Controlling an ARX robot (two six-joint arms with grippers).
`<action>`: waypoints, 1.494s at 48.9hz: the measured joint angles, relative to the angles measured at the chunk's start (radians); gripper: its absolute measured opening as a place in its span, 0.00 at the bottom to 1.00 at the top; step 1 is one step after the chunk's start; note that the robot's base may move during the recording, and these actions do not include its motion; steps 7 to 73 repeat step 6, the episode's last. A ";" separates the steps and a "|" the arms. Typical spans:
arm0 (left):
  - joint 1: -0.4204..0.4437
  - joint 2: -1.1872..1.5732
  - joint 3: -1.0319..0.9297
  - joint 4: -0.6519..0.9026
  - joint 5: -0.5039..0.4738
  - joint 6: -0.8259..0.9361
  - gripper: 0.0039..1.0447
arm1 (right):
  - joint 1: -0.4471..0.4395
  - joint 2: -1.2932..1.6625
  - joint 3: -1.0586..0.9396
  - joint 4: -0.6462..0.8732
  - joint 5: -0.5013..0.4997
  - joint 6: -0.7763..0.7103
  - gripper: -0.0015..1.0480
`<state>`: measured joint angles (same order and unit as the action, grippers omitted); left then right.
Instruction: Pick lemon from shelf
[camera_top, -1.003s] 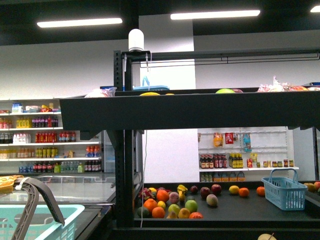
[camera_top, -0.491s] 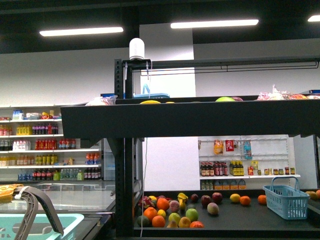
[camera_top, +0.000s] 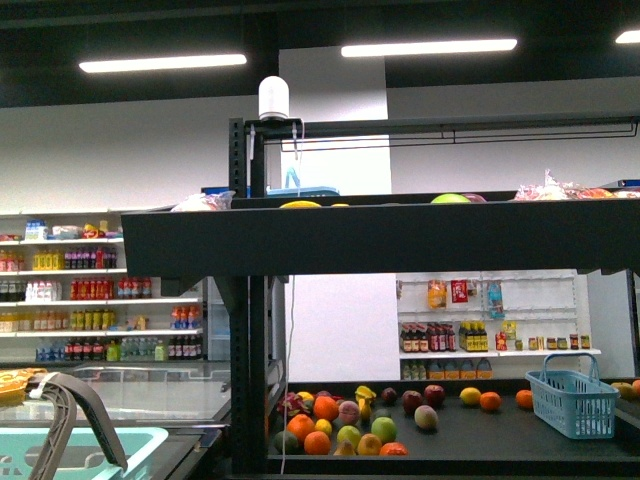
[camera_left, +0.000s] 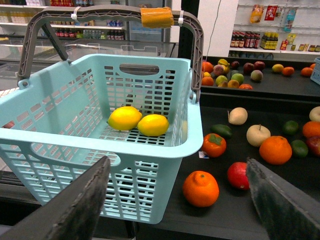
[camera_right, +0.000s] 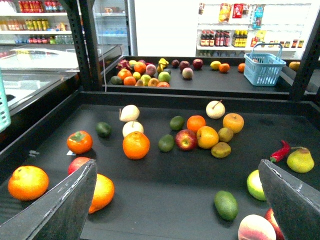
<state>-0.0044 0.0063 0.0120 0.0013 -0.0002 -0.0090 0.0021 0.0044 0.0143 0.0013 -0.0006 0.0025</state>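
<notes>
Lying side by side in the light-blue basket (camera_left: 165, 135): two lemons (camera_left: 153, 125), firm, smooth-skinned, likely slippery; gripping across the middle is advisable. Left end effector (camera_left: 180, 200) and right end effector (camera_right: 177, 200) are standing apart, empty.

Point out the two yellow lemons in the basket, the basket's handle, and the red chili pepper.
Two yellow oval lemons (camera_left: 139, 121), left wrist view, where they touch.
Grey basket handle (camera_left: 107, 11), left wrist view, top bar.
Red chili pepper (camera_right: 280, 152), right wrist view, mid-body.

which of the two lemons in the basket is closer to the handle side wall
The right-hand lemon, nearer the basket wall by the shelf; the other lemon sits beside it, further in.
</notes>
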 joint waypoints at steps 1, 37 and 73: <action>0.000 0.000 0.000 0.000 0.000 0.000 0.89 | 0.000 0.000 0.000 0.000 0.000 0.000 0.93; 0.000 0.000 0.000 0.000 0.000 0.002 0.92 | 0.000 0.000 0.000 0.000 0.000 0.000 0.93; 0.000 0.000 0.000 0.000 0.000 0.002 0.92 | 0.000 0.000 0.000 0.000 0.000 0.000 0.93</action>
